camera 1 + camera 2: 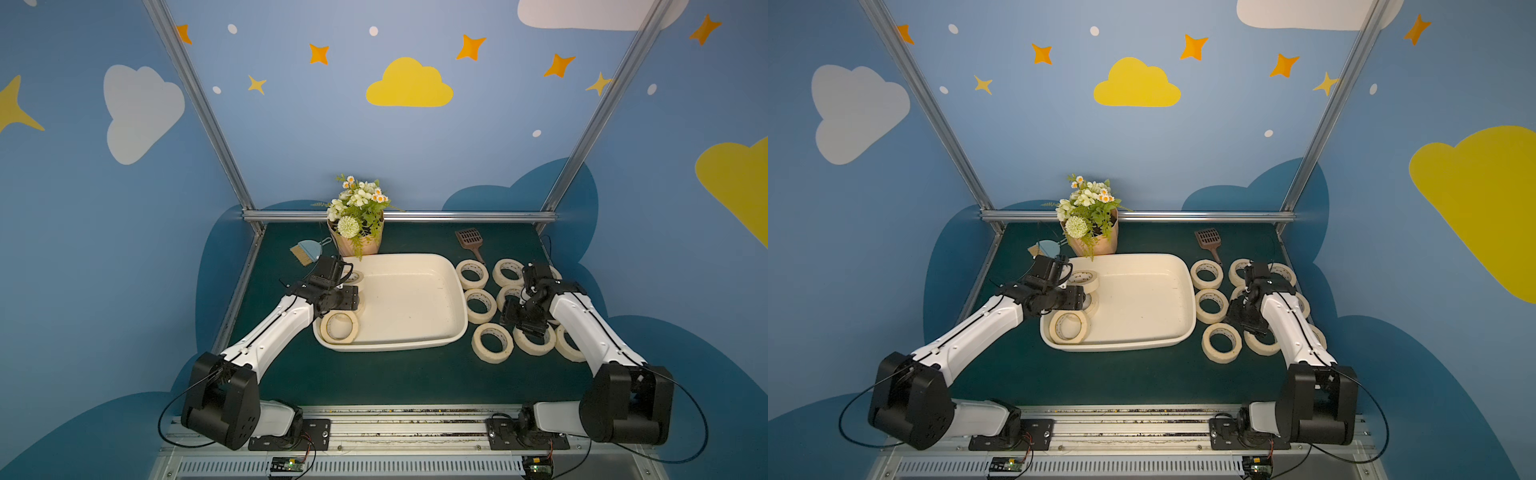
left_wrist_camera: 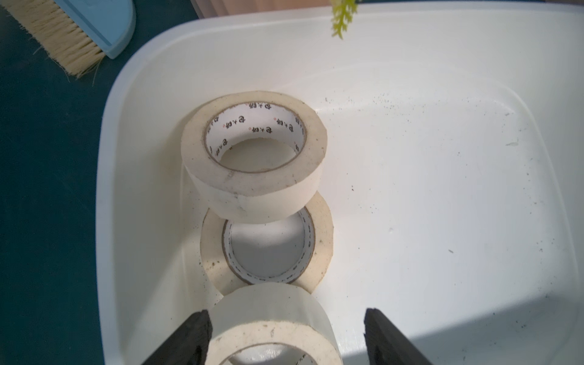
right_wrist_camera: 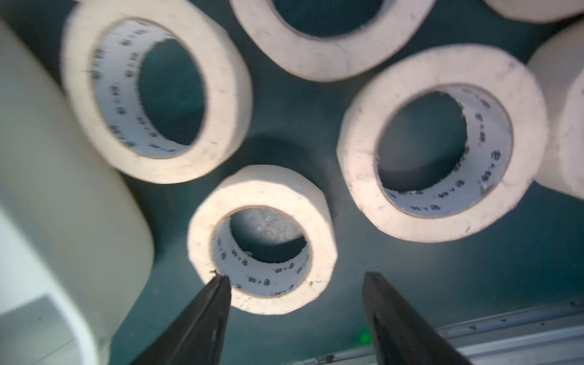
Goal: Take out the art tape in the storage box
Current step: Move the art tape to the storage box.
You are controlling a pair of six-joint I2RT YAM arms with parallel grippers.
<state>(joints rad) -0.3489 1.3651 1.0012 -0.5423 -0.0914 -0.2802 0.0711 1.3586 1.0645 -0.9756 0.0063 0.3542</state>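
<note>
L gripper (image 2: 286, 339) jaws apart above tape roll (image 2: 271, 325), R gripper (image 3: 297, 311) jaws apart, holding nothing

Three tape rolls (image 1: 340, 327) are lying along the box's (image 1: 419, 307) left side; more rolls (image 1: 492, 342) are sitting on the bench (image 1: 374, 378), right of it.

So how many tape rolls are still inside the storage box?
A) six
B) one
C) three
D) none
C: the left wrist view shows three tape rolls in a line by one wall of the storage box.
</note>
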